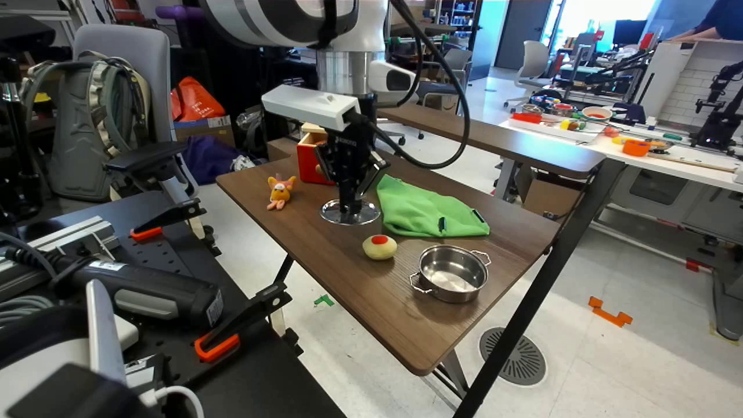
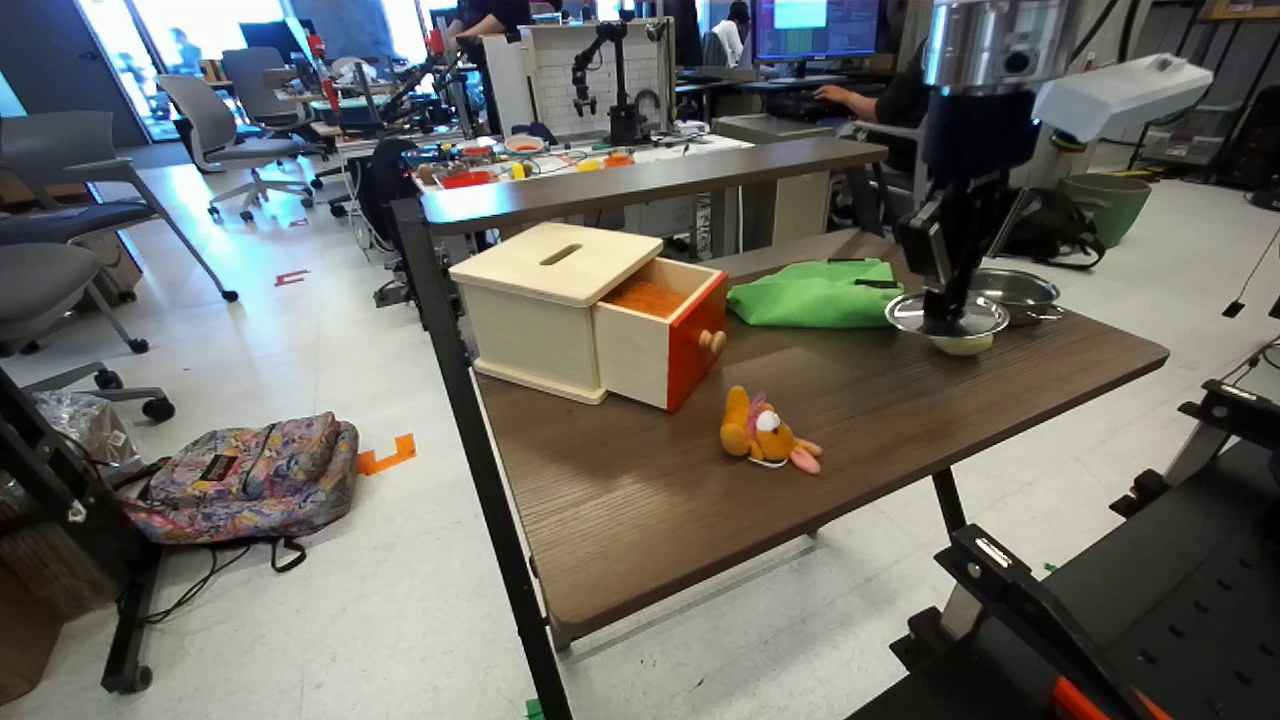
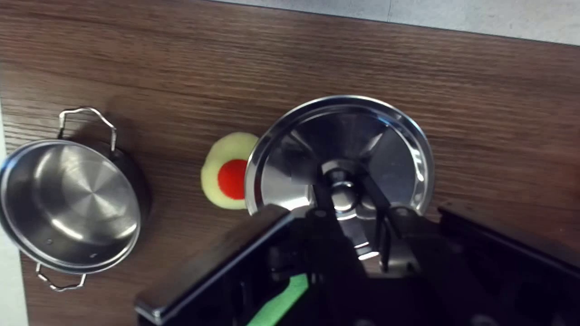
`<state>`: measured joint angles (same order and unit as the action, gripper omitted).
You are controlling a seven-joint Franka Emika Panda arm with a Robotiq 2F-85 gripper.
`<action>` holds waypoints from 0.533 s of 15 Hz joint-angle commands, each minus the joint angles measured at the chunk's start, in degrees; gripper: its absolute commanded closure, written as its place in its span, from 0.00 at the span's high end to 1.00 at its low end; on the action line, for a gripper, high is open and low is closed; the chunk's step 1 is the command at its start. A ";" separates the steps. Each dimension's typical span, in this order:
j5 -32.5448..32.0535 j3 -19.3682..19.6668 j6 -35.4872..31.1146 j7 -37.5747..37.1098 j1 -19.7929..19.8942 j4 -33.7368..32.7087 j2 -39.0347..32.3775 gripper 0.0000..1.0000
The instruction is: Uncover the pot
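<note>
Pot (image 1: pixel 453 273) is on the table (image 1: pixel 371 284), well apart from the hand (image 3: pixel 343 183), with the yellow ball (image 1: pixel 379 249) (the one with the red spot) between them. Hand is clamped on the knob (image 3: pixel 343 199) of the lid (image 3: pixel 340 136), lid held off the table. Pot is upright, mouth up, uncovered. Body is round, so longest span is across the two handles (image 3: pixel 113 140), roughly crosswise to the hand-pot line. Edges: pot's side away from the hand is near the table end. Green cloth (image 1: pixel 429 212) lies near the hand on one flank; on the opposite flank, wood runs to the long edge. Orange toy (image 2: pixel 768 445) and wooden box (image 2: pixel 550 335) are on the hand's side away from the pot.
</note>
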<state>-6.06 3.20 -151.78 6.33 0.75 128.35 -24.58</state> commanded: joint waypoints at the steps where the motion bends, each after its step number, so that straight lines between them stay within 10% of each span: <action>1: -2.17 0.15 1.57 -2.43 -2.09 -3.58 -3.89 0.05; 8: -3.88 1.90 1.36 -2.92 -3.25 -7.38 -10.05 0.05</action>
<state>-7.57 3.68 -151.71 5.04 -1.73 123.55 -32.22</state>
